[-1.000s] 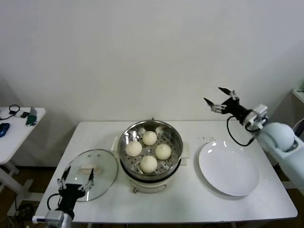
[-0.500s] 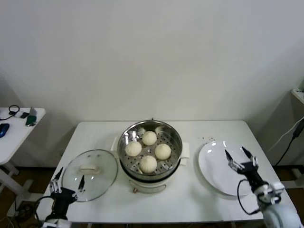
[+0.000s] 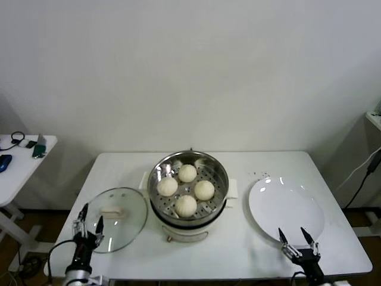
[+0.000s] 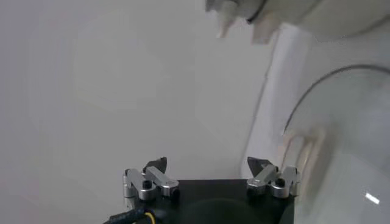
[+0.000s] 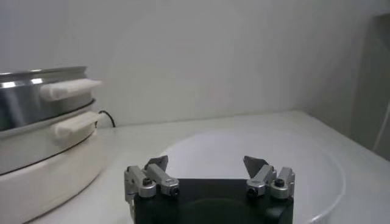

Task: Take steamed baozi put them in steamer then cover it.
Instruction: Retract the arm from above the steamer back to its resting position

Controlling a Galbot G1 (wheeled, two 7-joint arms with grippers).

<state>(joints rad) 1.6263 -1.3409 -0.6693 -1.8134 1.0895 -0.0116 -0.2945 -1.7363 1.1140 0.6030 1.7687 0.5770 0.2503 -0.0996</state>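
At the centre of the head view the steamer (image 3: 188,188) stands uncovered with four steamed baozi (image 3: 186,205) on its perforated floor. The cover (image 3: 116,218) lies lower left on the table (image 3: 238,250) — the left gripper (image 3: 88,223) spread at its near edge. Lower right, the right gripper (image 3: 296,239) — spread, empty — sits by the bare white plate (image 3: 286,210).

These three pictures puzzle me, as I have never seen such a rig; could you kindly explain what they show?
It is a two-armed robot at a white table. The wide picture comes from a camera on its head; the other two come from cameras on its wrists. In the middle stands a steamer holding four steamed baozi. Its glass cover lies on the table beside it, and a white plate lies on the other side. The left gripper is at the cover's edge and the right gripper near the plate. Both have open fingers and hold nothing.
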